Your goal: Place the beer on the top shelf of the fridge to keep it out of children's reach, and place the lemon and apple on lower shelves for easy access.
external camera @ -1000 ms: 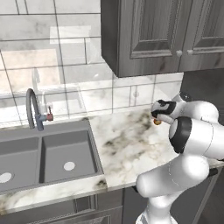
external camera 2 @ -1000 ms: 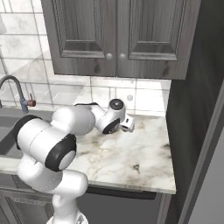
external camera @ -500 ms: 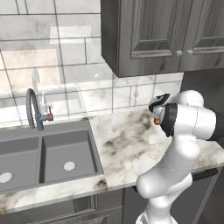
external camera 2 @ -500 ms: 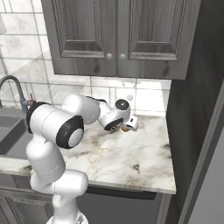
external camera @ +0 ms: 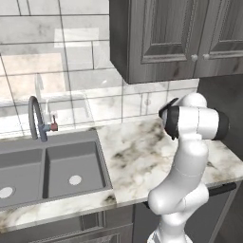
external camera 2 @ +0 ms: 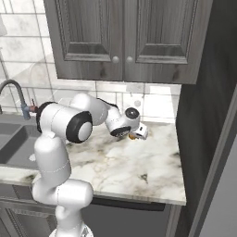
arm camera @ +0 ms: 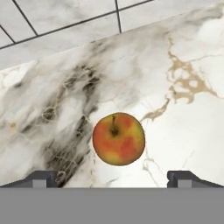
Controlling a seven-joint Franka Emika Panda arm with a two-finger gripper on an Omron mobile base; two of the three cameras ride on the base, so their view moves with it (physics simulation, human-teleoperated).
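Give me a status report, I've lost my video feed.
Gripper open, poised over the apple. Apple sits alone on the marble counter, stem up, between the fingertips, not gripped. Nothing in the way.

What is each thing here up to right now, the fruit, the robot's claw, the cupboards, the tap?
apple: resting on the marble counter, stem up, not held.
gripper: open, fingertips apart on either side of the apple, above it.
upper cabinet doors: closed.
faucet: no water visible.
sink: empty basins.

Gripper (external camera 2: 137, 134) hovers wide above the marble counter (external camera 2: 139, 171).
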